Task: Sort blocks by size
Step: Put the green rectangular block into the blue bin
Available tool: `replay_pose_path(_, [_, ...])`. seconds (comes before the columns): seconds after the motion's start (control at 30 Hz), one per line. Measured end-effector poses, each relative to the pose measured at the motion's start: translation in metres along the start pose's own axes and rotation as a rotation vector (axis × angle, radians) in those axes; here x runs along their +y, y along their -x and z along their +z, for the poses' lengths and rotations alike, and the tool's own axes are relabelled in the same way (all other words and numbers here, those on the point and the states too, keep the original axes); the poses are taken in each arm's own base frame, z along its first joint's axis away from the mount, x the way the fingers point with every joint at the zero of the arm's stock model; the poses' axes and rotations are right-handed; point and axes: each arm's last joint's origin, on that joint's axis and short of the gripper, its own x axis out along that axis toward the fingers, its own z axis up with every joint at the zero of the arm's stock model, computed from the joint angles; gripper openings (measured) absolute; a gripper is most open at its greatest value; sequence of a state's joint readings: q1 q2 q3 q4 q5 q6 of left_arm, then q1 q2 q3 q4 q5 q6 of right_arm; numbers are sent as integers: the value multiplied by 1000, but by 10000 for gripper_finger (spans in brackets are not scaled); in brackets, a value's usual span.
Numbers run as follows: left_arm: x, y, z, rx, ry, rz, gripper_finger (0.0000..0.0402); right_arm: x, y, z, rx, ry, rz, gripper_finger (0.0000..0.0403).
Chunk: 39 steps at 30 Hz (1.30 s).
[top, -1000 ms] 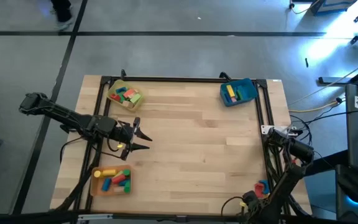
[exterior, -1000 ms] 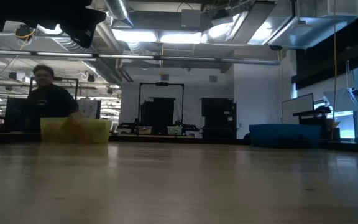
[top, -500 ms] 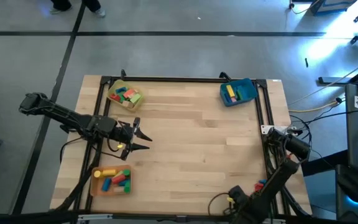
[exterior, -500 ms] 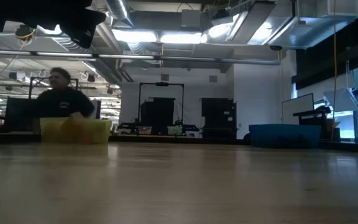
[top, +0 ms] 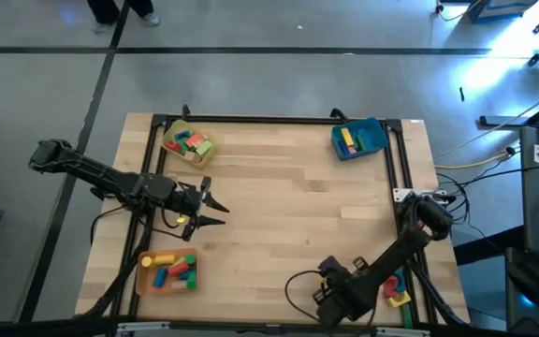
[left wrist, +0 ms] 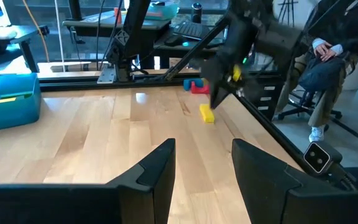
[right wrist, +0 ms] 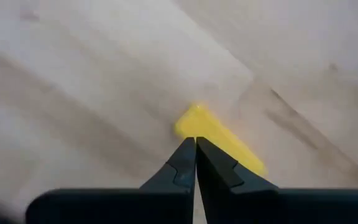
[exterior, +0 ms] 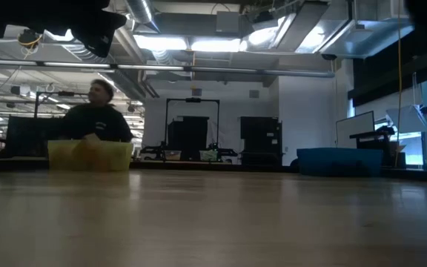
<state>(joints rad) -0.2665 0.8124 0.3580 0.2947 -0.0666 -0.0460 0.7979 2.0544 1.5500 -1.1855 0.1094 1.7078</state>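
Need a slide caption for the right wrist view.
Right gripper, fingers shut and empty, points down at a yellow block lying on the wooden table.

No legible text, label, brand, number or sign was found in any of the 4 views.
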Motion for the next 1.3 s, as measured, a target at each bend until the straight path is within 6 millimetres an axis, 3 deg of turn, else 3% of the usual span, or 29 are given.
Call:
replay_pose_path(0.2, [0, 0, 0, 0, -2, 0, 143, 1, 51, -18, 141, -12, 4, 14])
replay_pose_path(0.37, [0, 0, 0, -1, -2, 0, 143, -6, 61, -51, 300, -93, -42, 14])
replay_pose_path(0.57, [0, 0, 0, -1, -2, 0, 143, -25, 50, -91, 459, -184, -221, 14])
replay_pose_path(0.7, [0, 0, 0, -1, -2, 0, 143, -36, 40, -106, 496, -214, -314, 14])
replay_pose_path(1.03, [0, 0, 0, 0, -2, -1, 143, -38, 0, -113, 548, -206, -284, 14])
replay_pose_path(1.3, [0, 0, 0, 0, -7, -1, 143, -44, -19, -114, 609, -202, -324, 14])
